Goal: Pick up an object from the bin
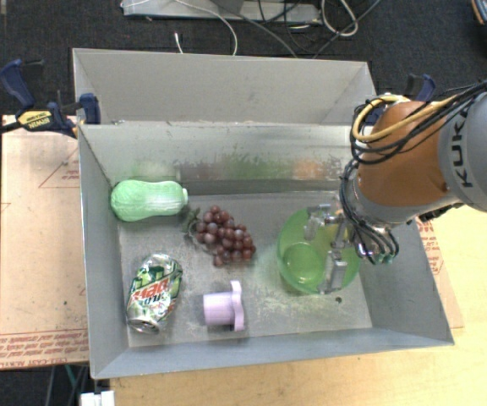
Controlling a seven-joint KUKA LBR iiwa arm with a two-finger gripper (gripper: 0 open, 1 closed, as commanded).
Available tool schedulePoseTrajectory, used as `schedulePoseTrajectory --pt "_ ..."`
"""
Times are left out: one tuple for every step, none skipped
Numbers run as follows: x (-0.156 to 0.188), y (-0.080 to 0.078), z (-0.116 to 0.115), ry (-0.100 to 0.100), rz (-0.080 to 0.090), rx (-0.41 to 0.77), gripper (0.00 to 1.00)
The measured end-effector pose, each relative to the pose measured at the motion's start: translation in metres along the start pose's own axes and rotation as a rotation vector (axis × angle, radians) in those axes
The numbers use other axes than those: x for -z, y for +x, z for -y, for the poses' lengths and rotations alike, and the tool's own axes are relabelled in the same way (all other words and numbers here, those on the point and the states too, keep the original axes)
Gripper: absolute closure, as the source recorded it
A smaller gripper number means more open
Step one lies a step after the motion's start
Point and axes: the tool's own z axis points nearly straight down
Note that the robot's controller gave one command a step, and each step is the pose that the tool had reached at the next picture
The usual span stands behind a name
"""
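Grey metal bin (252, 345), viewed from above: five loose things lie on its floor as my arm reaches in from the right. My pincer (335, 262) hangs low over the right-hand rim of a translucent green cup (298, 260), which lies at the right of the floor, close to the sloping right wall. Whether the pincer is spread or pressed together I cannot tell. The orange wrist cover (400, 163) and its cables (370, 117) crowd the spot.

Near the cup, to its left, sits a bunch of dark red grapes (224, 235). Farther left are a pale green gourd (146, 200) by the left wall, a crushed soda can (154, 293) and a lilac spool (225, 305) toward the front.

I judge this to be the approach to a grasp, with nothing lifted yet. The next move calls for straddling the cup's thin wall, closing on it gently enough not to squirt it away, then lifting straight up, clear of the slope.
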Motion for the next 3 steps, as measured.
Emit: schedulePoseTrajectory --pt "0.000 0.000 0.000 0.000 0.000 0.000 0.00" --pt "-0.044 -0.041 -0.030 0.001 0.008 0.354 0.00" --pt "-0.063 -0.031 -0.035 0.003 0.013 0.383 1.00"
